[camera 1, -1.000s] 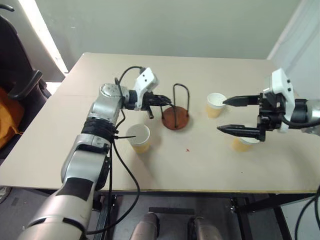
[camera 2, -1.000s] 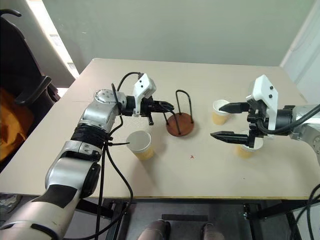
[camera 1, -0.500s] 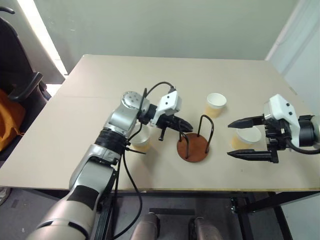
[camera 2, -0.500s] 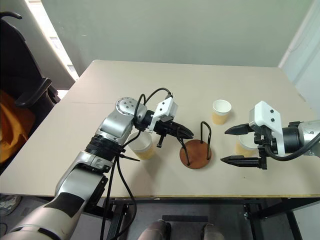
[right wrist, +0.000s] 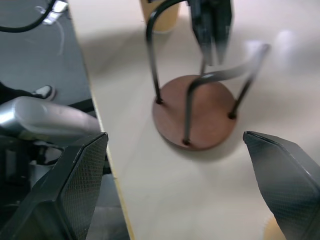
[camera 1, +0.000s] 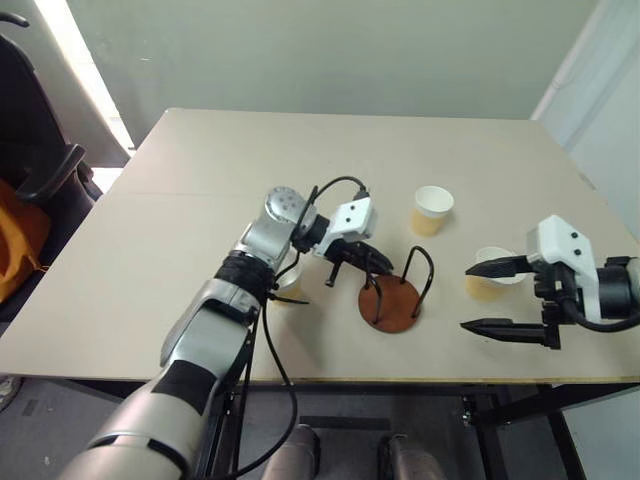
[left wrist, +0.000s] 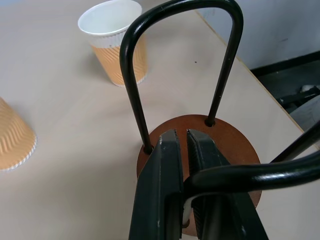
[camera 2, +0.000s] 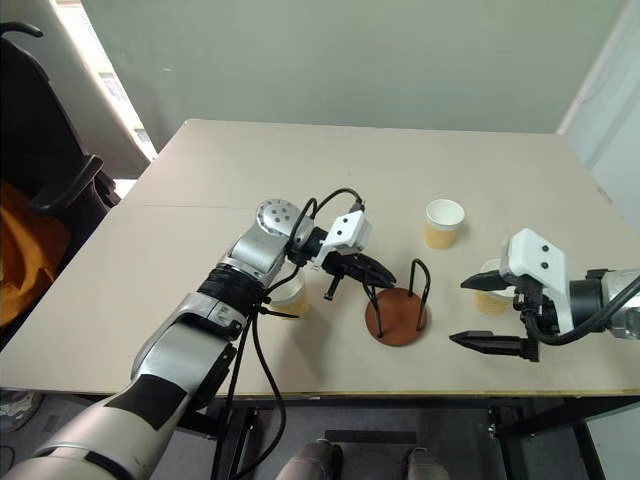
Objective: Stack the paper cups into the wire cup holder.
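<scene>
A pale worktop (camera 1: 200, 200) stands before a grey-green wall. On it, near the front edge, the wire cup holder (camera 1: 391, 302) sits with its left gripper (camera 1: 378, 266) clamped on one of its black wire loops, fingers (left wrist: 167, 170) pressed together around the wire. One paper cup (camera 1: 432, 209) stands upright beyond the holder, another (camera 2: 290, 295) just behind the left gripper's arm. A third cup (camera 1: 487, 274) stands just beyond the right gripper (camera 1: 495, 297), whose fingers are spread wide, to the holder's right.
</scene>
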Available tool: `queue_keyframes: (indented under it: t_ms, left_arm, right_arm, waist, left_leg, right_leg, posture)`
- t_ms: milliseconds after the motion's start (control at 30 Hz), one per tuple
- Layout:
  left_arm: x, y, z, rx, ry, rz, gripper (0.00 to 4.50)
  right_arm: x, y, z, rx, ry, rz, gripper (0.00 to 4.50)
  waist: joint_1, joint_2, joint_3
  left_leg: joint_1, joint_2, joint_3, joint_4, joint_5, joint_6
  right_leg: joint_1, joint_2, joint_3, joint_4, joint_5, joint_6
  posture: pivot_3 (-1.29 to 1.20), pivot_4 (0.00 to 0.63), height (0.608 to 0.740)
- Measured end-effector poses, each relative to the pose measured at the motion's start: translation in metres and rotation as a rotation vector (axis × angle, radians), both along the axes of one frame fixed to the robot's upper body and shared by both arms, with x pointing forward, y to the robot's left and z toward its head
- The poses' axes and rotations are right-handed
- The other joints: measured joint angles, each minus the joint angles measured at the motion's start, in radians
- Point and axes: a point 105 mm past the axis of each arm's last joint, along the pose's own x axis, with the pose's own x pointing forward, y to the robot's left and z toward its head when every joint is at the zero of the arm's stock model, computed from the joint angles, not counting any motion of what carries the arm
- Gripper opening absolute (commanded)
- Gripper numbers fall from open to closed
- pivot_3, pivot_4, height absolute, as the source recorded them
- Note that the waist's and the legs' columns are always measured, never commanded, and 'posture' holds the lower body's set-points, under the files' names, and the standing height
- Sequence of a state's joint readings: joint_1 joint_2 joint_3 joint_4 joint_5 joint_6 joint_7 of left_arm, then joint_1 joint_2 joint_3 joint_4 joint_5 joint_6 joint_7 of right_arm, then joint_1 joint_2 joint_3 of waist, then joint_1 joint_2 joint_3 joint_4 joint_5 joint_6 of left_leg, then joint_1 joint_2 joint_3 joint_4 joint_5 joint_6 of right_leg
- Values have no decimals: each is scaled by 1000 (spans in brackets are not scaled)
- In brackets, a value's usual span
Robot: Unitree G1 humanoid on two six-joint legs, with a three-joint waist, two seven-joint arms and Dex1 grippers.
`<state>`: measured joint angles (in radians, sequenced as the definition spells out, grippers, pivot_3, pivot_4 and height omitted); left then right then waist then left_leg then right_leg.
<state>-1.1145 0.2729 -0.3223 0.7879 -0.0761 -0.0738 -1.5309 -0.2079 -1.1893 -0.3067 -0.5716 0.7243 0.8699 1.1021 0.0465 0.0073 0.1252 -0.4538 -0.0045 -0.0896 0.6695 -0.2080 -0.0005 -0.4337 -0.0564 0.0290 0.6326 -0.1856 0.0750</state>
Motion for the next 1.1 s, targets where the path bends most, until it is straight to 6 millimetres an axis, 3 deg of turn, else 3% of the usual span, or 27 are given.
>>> queue_keyframes:
  t_ms: [100, 367, 533, 833, 1000, 1100]
  left_arm:
    - [0, 0, -5, 35, -1, -2, 20]
    - [3, -1, -10, 57, 42, 31, 2552]
    - [6, 5, -8, 58, 44, 56, 4376]
    - [14, 48, 19, 17, -21, 135, 4446]
    - [16, 101, 64, -121, -25, 275, 4446]
    - [-3, 116, 91, -200, -52, 276, 4446]
  right_arm:
    - [1, -2, 3, -1, -16, -14, 4500]
    - [2, -5, 6, -8, -27, -26, 4500]
    - [5, -9, 7, -8, -30, -40, 4500]
    - [27, -35, 6, -77, -66, -128, 4500]
    - [47, -55, -6, -140, -66, -191, 4500]
    - [55, -58, -11, -142, -56, -196, 4500]
  waist:
    - [0, 0, 0]
    - [0, 0, 0]
    - [0, 0, 0]
    - [-1, 0, 0]
    - [-7, 0, 0]
    - [-14, 1, 0]
  left_leg:
    - [0, 0, 1, 0, 0, 0]
    - [0, 0, 2, 1, 0, 0]
    - [0, 0, 3, 1, 0, 0]
    - [0, 0, 3, 1, 0, 1]
    - [0, 1, 3, 1, -2, 3]
    - [0, 1, 4, 1, -1, 2]
  right_leg:
    - [0, 0, 1, -2, 1, 1]
    - [1, 0, 1, -4, 2, 3]
    - [1, 0, 1, -4, 2, 3]
    - [1, 0, 2, -4, 2, 3]
    - [-1, 1, 1, -4, 2, 2]
    - [-1, 0, 2, -4, 2, 2]
  posture:
    - [0, 150, 740]
    - [0, 150, 740]
    - [0, 150, 740]
    - [0, 150, 740]
    - [0, 150, 740]
    - [0, 150, 740]
